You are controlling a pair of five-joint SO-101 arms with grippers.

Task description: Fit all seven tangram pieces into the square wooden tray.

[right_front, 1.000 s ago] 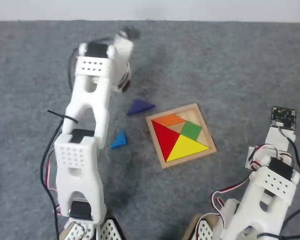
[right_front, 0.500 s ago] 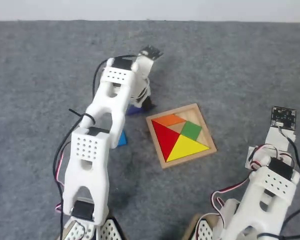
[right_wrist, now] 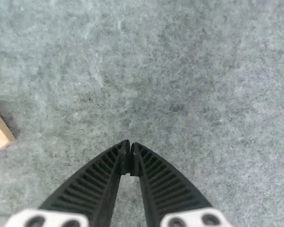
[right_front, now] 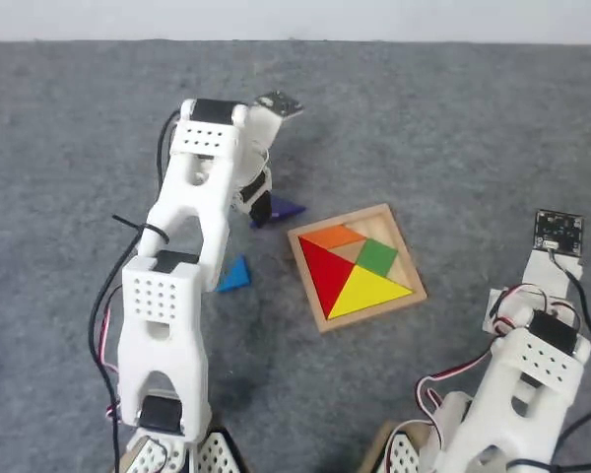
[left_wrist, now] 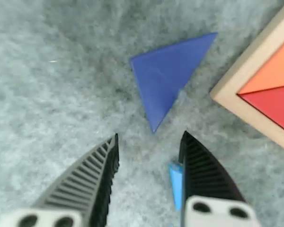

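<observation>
Grey felt covers the whole tabletop [right_front: 69, 128]. Over on the left, a little light blue triangle [right_front: 235, 275] lies loose beside the left arm. The left end effector [left_wrist: 150, 137] hangs partly open just at the tip of the dark blue triangle [left_wrist: 168, 71], gripping nothing. Just right of that, the wooden tray [right_front: 339, 220] has the orange piece [right_front: 332, 236], red piece [right_front: 322, 271], yellow piece [right_front: 366, 292] and green piece [right_front: 376, 257] in it. Far right, the right end effector [right_wrist: 130, 144] is pinched closed on nothing, above bare felt.

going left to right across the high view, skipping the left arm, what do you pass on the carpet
light blue triangle → dark blue triangle → wooden tray → right arm
</observation>
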